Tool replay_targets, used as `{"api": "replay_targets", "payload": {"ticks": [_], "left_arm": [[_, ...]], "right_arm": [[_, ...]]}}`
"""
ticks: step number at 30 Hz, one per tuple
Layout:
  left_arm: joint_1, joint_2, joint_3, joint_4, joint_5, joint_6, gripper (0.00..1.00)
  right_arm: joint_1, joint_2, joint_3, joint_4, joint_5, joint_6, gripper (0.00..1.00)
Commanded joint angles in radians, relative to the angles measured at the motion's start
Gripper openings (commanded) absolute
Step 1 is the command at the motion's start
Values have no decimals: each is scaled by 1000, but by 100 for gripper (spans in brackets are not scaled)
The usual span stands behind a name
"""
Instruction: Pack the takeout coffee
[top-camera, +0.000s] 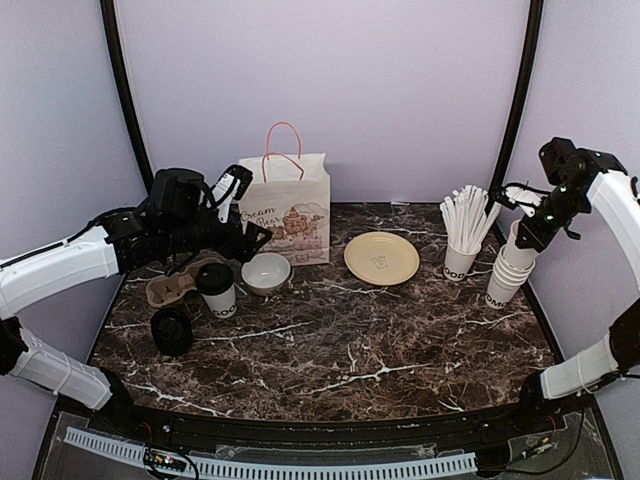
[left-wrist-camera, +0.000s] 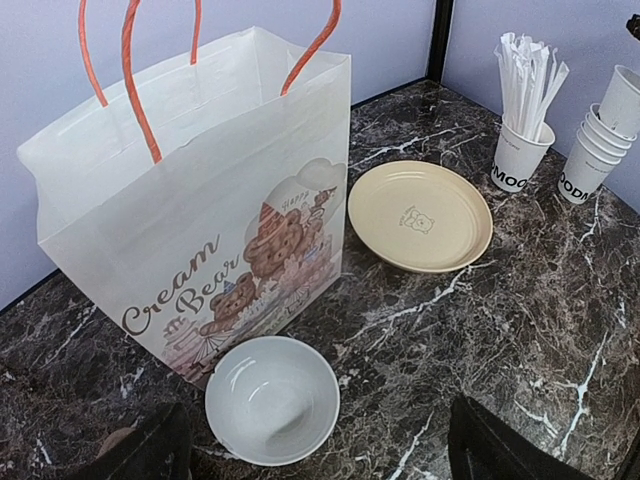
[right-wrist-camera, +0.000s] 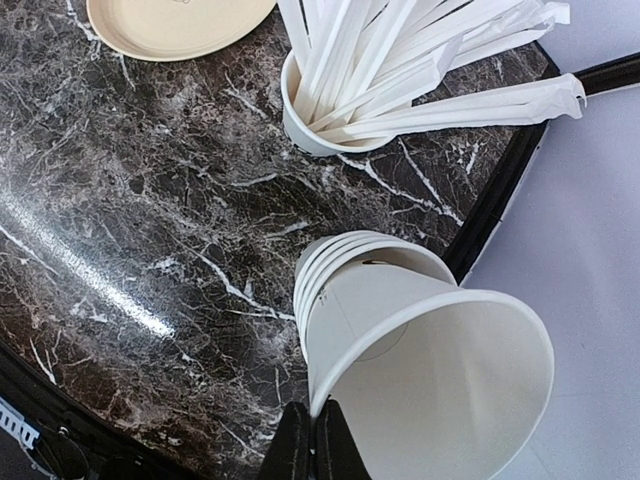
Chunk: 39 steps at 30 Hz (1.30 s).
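Right gripper (right-wrist-camera: 312, 425) pinches rim of top cup (right-wrist-camera: 430, 370), tilting it off the stack (right-wrist-camera: 325, 270), likely to separate it; left gripper (top-camera: 245, 240), fingers spread, hangs near lidded coffee cup (top-camera: 216, 290), seemingly poised for pickup.

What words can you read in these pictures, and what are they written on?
"Cream Bear": paper bag.
"OMOO", cut off: cup of sticks.
"ODA", cut off: stack of cups.
"OOD", cut off: lidded cup.
Small word above the bag's bears: "HAPPY".
Plate: a picture only, no words.
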Motion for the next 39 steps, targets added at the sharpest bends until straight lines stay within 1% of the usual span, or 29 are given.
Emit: {"api": "replay_targets", "payload": {"ticks": [1,6,10,12,15,19,21,22,24,25,26,27,28,29,30,31,32,33,36,39], "left_arm": [[-2,5,29,2,7,18,91],[-2,-16,27,-5,-5,22,91],[-2,-23,45,-32,-20,36,91],[-2,-23,56,-45,-27,42,91],[-2,-24,75,-66,-53,44,91],[-1,-27,111,-154,-148,4,94],[-1,-28,126,-246,-206,-48,95],[-1,-25,145,-280,-238,-61,94],[0,-15,188,-397,-271,-142,91],[1,-7,206,-491,-286,-167,90],[1,-4,237,-539,-290,-224,89],[1,0,252,-640,-300,-256,89],[2,1,274,-689,-307,-323,89],[3,1,289,-789,-328,-361,88],[7,2,292,-837,-335,-429,86],[12,5,293,-932,-341,-459,85],[23,8,290,-974,-341,-515,84],[28,12,275,-1038,-340,-540,83],[54,8,218,-1100,-336,-621,79],[104,-5,142,-1093,-313,-653,75]], "right_arm": [[-5,-22,47,-38,-8,-3,0],[-5,-11,205,-114,29,-11,0],[1,-34,307,-115,94,-29,0],[4,-43,324,-115,92,-43,0],[10,-52,341,-115,37,-53,0],[124,-59,351,-115,-116,-82,0],[189,-36,365,-115,-186,-99,0],[222,-18,378,-114,-211,-104,0],[291,29,400,-115,-250,-120,0],[341,52,402,-114,-258,-139,0],[388,81,404,-113,-259,-156,0],[435,105,401,-103,-256,-164,0],[479,131,397,-89,-255,-164,0],[525,155,389,-65,-254,-160,0],[565,174,374,-32,-255,-151,0],[611,189,351,13,-254,-135,0],[652,201,322,91,-248,-111,0],[693,215,291,147,-237,-89,0],[804,272,225,266,-227,-35,0],[914,354,206,307,-185,-15,0]]}}
